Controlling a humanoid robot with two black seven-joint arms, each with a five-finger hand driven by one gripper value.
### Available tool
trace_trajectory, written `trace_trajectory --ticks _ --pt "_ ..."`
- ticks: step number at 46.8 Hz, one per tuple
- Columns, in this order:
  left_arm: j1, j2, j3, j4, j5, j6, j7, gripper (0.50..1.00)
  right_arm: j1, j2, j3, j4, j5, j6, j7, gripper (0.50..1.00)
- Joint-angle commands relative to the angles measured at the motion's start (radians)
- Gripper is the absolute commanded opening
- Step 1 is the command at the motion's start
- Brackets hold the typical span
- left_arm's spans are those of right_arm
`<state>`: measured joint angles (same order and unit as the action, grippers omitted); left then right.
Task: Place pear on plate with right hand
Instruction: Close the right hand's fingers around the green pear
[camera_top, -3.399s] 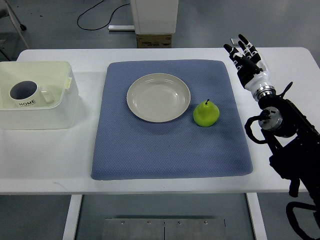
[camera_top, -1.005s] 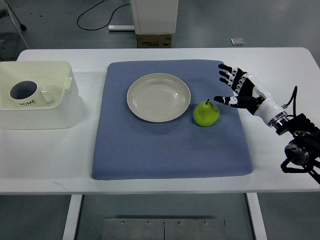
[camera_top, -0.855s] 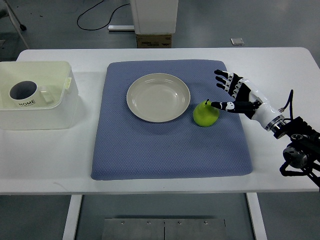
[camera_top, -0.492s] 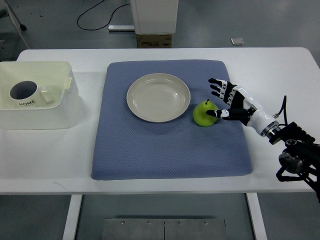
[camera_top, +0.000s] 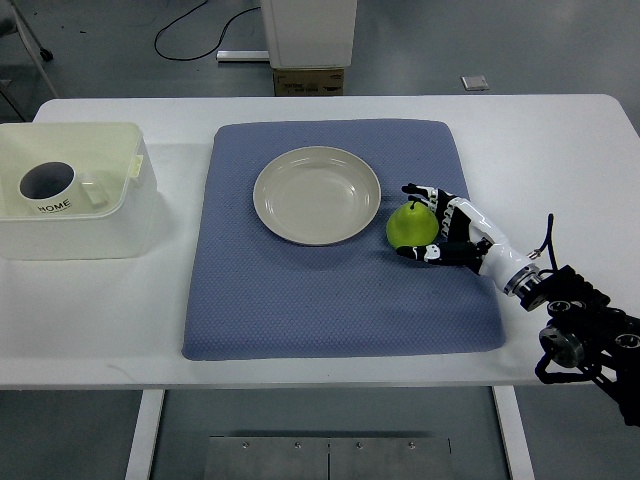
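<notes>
A green pear (camera_top: 409, 226) stands upright on the blue mat (camera_top: 340, 290), just right of the cream plate (camera_top: 317, 195), which holds nothing. My right hand (camera_top: 432, 222) reaches in from the lower right and wraps the pear's right side. Its upper fingers (camera_top: 420, 192) curve over the top of the fruit and its thumb lies against the lower side. The pear rests on the mat. The left arm does not show.
A pale bin (camera_top: 75, 190) at the left holds a white mug (camera_top: 52, 187). The mat lies on a white table (camera_top: 560, 150). A cardboard box (camera_top: 309, 80) and a white stand sit on the floor beyond the far edge.
My right hand came down from the far right corner, swung left to the pear and closed its fingers around it. The pear and plate have stayed in place.
</notes>
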<state>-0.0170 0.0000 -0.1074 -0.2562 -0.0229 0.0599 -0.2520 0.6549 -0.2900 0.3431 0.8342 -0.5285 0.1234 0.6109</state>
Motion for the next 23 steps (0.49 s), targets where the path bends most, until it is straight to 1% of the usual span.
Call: trace_trajectory --ticks 1,7,9,12,13,14,15,16,17,18,23 --pt "0.000 0.000 0.000 0.000 0.000 0.000 0.000 1.000 -0.001 0.006 -0.012 -0.004 0.001 -0.016 0.000 1.000" --pt "0.000 0.000 0.000 0.000 0.000 0.000 0.000 1.000 -0.006 0.011 -0.021 -0.007 -0.001 -0.048 0.000 0.989" --pt "0.000 0.000 0.000 0.000 0.000 0.000 0.000 1.000 -0.006 0.015 -0.021 -0.012 -0.001 -0.057 0.000 0.964" --pt "0.000 0.000 0.000 0.000 0.000 0.000 0.000 1.000 -0.008 0.022 -0.023 -0.017 -0.004 -0.067 0.000 0.881" --pt "0.000 0.000 0.000 0.000 0.000 0.000 0.000 1.000 -0.008 0.023 -0.023 -0.017 -0.004 -0.070 0.000 0.841" --pt "0.000 0.000 0.000 0.000 0.000 0.000 0.000 1.000 -0.008 0.025 -0.023 -0.017 -0.004 -0.070 0.000 0.781" --pt "0.000 0.000 0.000 0.000 0.000 0.000 0.000 1.000 -0.008 0.026 -0.023 -0.017 -0.004 -0.070 0.000 0.701" --pt "0.000 0.000 0.000 0.000 0.000 0.000 0.000 1.000 -0.008 0.026 -0.023 -0.017 -0.004 -0.070 0.000 0.615" --pt "0.000 0.000 0.000 0.000 0.000 0.000 0.000 1.000 -0.008 0.026 -0.023 -0.018 -0.004 -0.071 0.000 0.515" --pt "0.000 0.000 0.000 0.000 0.000 0.000 0.000 1.000 -0.008 0.026 -0.023 -0.018 -0.004 -0.071 0.000 0.500" --pt "0.000 0.000 0.000 0.000 0.000 0.000 0.000 1.000 -0.005 0.028 -0.019 -0.018 -0.002 -0.077 0.000 0.500"
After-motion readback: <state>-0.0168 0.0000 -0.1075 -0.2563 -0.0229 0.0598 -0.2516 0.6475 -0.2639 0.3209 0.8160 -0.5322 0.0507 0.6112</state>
